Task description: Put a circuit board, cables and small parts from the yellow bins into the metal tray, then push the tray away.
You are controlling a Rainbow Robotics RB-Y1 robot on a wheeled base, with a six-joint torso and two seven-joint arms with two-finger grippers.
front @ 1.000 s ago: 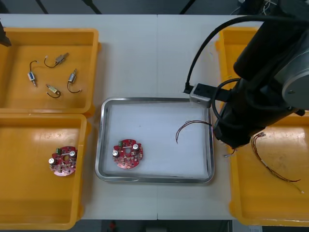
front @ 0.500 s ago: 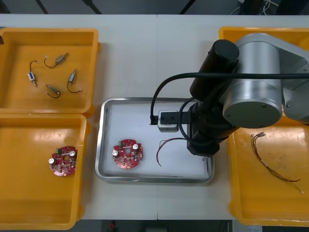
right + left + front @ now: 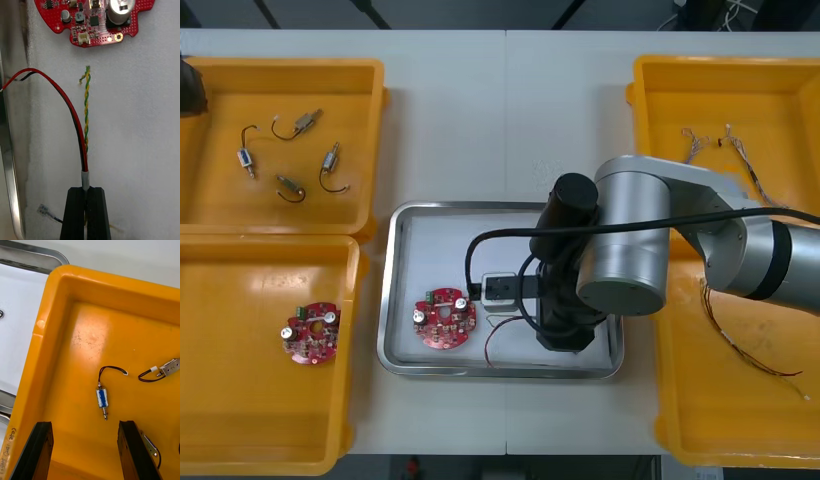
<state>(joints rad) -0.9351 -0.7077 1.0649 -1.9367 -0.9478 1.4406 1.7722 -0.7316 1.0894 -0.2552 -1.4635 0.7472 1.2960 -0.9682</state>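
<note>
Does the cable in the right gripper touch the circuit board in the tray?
No: in the right wrist view the cable held by the right gripper ends short of the circuit board, with bare tray between.

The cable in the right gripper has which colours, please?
Cable: red, black, twisted yellow-green; right wrist view.

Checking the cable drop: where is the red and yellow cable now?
Right wrist view: the red and yellow cable is pinched in the right gripper, inside the metal tray, its free ends near the circuit board.
</note>
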